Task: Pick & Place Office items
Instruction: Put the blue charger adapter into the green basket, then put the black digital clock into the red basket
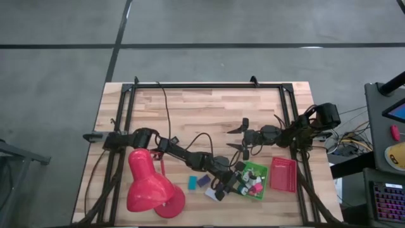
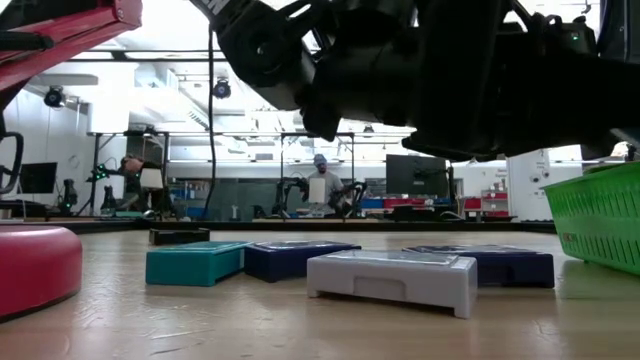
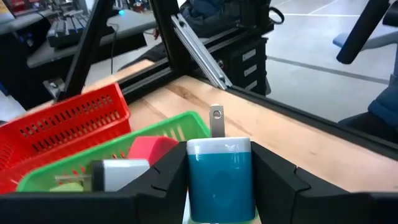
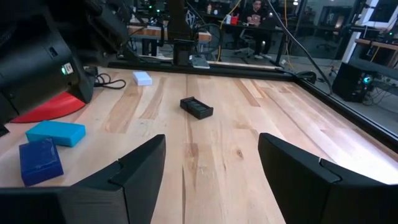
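Room: a workshop shows beyond the table in the low view, with lit benches, monitors and a seated person (image 2: 318, 185) far back; grey floor surrounds the table in the high view
Table (image 1: 190, 114): pale wooden planks inside a black frame, bare over most of its far half
Red desk lamp (image 1: 147, 183): stands at the near left corner, its shade close to the left arm's forearm
Trays: the green tray (image 1: 258, 171) already holds several small pieces; the red tray (image 1: 283, 174) sits just beside it, nearer the right edge
Left gripper (image 3: 221, 186): clamped on a teal-and-white plug block (image 3: 220, 174), metal prong up, hanging over the green tray, just inside its rim
Right gripper (image 4: 211, 168): jaws spread fairly wide, holding nothing, hovering over bare wood farther back, aimed toward the loose pieces
Loose items: a teal block (image 2: 195, 262), a dark blue block (image 2: 295, 258) and a white block (image 2: 392, 280) lie near each other on the wood left of the green tray; a black piece (image 4: 196, 107) and a small white piece (image 4: 142, 78) lie well apart from them
Risk, release: letting go too close to the rim could drop the plug block onto the table or leave it perched on the tray's edge
Risk, crowding: the tray looks full on the near side, so the block may land on other pieces and tip out
Risk, arms: both arms work near the same trays, so a reach by the right one could brush the left
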Controlling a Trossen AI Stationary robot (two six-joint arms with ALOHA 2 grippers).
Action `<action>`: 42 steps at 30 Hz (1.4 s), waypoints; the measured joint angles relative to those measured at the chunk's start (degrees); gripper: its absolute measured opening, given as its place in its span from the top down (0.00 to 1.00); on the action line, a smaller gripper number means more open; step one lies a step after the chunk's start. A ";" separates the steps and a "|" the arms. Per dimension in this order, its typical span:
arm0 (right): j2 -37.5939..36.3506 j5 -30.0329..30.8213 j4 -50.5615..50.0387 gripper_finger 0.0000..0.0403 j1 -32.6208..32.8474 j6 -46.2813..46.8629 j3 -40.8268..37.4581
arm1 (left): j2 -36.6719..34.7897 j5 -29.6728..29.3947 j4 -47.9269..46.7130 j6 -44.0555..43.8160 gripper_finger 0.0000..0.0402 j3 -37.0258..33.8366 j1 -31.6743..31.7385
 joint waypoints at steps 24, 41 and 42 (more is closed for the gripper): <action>0.00 0.00 0.01 0.37 0.00 -0.01 0.00 | 0.00 -0.44 -0.87 -0.67 0.51 0.00 0.06; 0.00 0.00 0.00 0.37 0.00 -0.01 0.00 | 0.00 -0.86 -0.89 -0.90 0.46 0.00 0.07; 0.00 0.00 0.01 0.36 0.00 -0.02 0.00 | -0.02 -0.86 -0.89 -0.90 0.46 0.00 0.07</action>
